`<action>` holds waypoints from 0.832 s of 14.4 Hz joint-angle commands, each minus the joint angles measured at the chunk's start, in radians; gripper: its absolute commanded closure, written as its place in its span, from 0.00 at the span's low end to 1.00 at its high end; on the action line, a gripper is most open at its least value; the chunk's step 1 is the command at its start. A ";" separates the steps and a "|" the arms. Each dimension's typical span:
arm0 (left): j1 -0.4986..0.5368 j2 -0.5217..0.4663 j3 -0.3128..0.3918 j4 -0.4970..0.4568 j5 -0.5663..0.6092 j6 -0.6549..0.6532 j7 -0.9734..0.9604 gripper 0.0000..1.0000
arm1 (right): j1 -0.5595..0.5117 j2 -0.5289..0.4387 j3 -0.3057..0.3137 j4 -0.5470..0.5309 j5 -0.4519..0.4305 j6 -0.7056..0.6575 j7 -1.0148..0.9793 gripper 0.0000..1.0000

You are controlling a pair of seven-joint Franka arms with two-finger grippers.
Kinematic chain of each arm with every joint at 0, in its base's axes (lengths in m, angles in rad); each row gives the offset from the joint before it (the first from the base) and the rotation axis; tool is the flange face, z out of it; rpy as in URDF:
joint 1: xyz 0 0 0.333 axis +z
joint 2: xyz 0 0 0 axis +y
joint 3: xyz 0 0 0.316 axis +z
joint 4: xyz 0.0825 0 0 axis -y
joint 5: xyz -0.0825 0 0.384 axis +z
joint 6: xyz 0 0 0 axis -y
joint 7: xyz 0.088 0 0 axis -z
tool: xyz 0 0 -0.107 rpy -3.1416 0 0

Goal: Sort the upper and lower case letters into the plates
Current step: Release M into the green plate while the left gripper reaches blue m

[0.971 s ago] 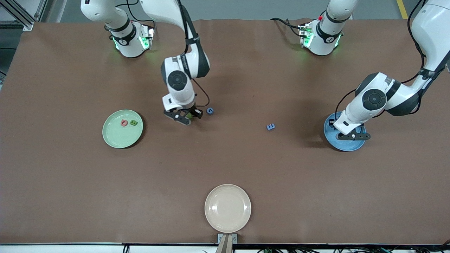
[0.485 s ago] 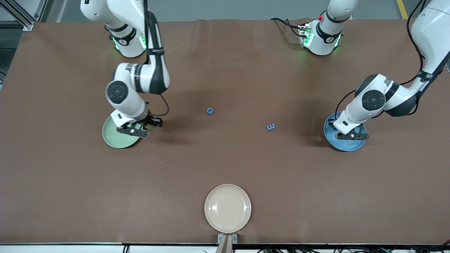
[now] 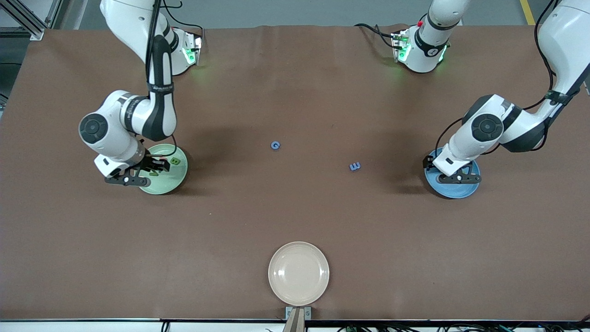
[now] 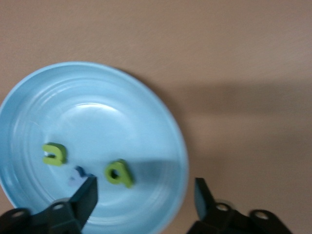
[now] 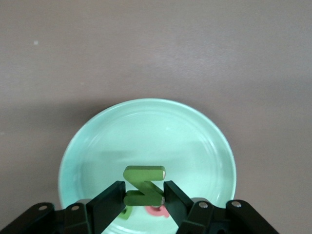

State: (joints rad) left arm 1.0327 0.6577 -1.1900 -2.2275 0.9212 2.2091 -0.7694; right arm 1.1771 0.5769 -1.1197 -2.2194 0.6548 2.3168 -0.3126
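Note:
My right gripper (image 3: 138, 174) hangs over the pale mint green plate (image 3: 168, 183), shut on a green letter Z (image 5: 143, 186). In the right wrist view the plate (image 5: 146, 131) lies under the Z, with a red letter (image 5: 157, 211) and a green letter (image 5: 125, 213) partly hidden by my fingers. A green letter (image 3: 174, 161) shows on the plate in the front view. My left gripper (image 3: 455, 177) is open and empty over the bright blue plate (image 3: 456, 190). That plate (image 4: 122, 117) holds two green letters (image 4: 54, 153) (image 4: 118, 172) and a small blue one (image 4: 78, 171).
A blue letter G (image 3: 275, 145) and a blue letter E (image 3: 354, 166) lie on the brown table between the two plates. A cream-beige plate (image 3: 298, 273) sits at the table edge nearest the front camera.
My right arm has swung from beside the blue G to over the mint plate, carrying the green letter. My left gripper has shifted slightly over the blue plate.

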 commanded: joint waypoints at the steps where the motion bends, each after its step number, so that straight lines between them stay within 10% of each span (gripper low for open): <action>1: -0.060 -0.026 -0.088 0.031 -0.068 -0.062 -0.213 0.00 | -0.143 -0.018 0.159 -0.009 0.025 0.059 -0.029 1.00; 6: -0.429 0.014 0.031 0.141 -0.091 -0.057 -0.626 0.00 | -0.198 -0.022 0.241 -0.011 0.051 0.050 -0.028 0.97; 7: -0.501 0.016 0.080 0.155 -0.093 -0.051 -0.671 0.00 | -0.200 -0.022 0.239 -0.009 0.051 0.043 -0.026 0.83; 9: -0.609 0.025 0.157 0.172 -0.110 0.000 -0.741 0.00 | -0.205 -0.023 0.238 -0.006 0.051 0.029 -0.026 0.00; 12: -0.668 0.028 0.216 0.164 -0.110 0.087 -0.784 0.00 | -0.191 -0.037 0.229 -0.002 0.051 0.026 -0.010 0.00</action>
State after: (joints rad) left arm 0.3732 0.6737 -0.9957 -2.0739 0.8261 2.2578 -1.5438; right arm 0.9866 0.5802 -0.8888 -2.2171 0.6866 2.3538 -0.3184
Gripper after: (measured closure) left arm 0.000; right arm 0.225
